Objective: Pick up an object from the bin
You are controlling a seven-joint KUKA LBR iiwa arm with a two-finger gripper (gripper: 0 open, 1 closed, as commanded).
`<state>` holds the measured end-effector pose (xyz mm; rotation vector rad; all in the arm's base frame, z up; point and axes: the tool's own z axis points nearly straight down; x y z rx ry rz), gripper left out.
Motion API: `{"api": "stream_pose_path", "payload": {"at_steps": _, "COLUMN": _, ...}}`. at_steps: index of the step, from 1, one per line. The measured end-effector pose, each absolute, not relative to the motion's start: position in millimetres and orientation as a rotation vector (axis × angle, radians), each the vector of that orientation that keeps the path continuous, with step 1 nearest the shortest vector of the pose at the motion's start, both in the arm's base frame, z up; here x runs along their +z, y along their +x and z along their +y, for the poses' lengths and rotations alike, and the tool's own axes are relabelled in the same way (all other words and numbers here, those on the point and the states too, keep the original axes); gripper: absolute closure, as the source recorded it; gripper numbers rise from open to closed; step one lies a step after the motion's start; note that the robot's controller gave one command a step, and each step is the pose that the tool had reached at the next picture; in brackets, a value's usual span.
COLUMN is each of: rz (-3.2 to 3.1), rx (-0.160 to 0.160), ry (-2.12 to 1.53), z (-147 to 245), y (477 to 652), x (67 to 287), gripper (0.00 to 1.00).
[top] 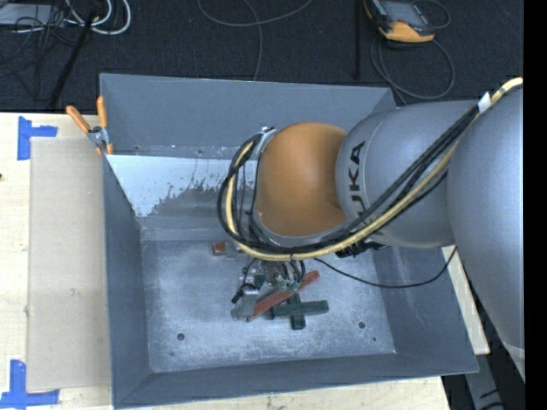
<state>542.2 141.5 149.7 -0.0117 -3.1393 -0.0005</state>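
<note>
**While the gripper sits low over a small heap on the bin floor**

Where the arm comes in from the right, its orange cover (pixel 295 178) and looped cables (pixel 232 203) hide most of the wrist. The gripper (pixel 267 282) shows just beneath them, down close to the floor of the grey bin (pixel 171 314).

Jaw state: cannot tell, open or closed; the tip blends with the things below it.

Directly under and just in front of the jaws lies a small heap:
- reddish-brown stick (pixel 278 298), slanting, nearest the tip
- dark green cross-shaped piece (pixel 301 309), touching the stick, in front of the jaws and toward the view's right
- small grey piece (pixel 243 297), just to the view's left of the tip

Whether the tip touches any of them cannot be told. A small brown bit (pixel 220 248) lies apart, behind the jaws and toward the view's left.
</note>
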Motion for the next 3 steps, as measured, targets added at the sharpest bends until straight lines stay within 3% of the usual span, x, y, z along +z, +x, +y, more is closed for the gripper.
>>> {"api": "stream_pose_path", "payload": {"at_steps": 1, "rz": -3.136, "rx": 0.0, "ry": 0.062, "z": 76.2, "y": 574.2, "x": 67.3, "gripper": 0.0}}
{"api": "stream_pose_path", "payload": {"at_steps": 2, "rz": -3.141, "rx": -0.003, "ry": 0.065, "z": 79.3, "y": 574.6, "x": 71.7, "gripper": 1.0}}
{"api": "stream_pose_path", "payload": {"at_steps": 3, "rz": -3.074, "rx": 0.001, "ry": 0.688, "z": 66.3, "y": 595.1, "x": 265.0, "gripper": 1.0}}
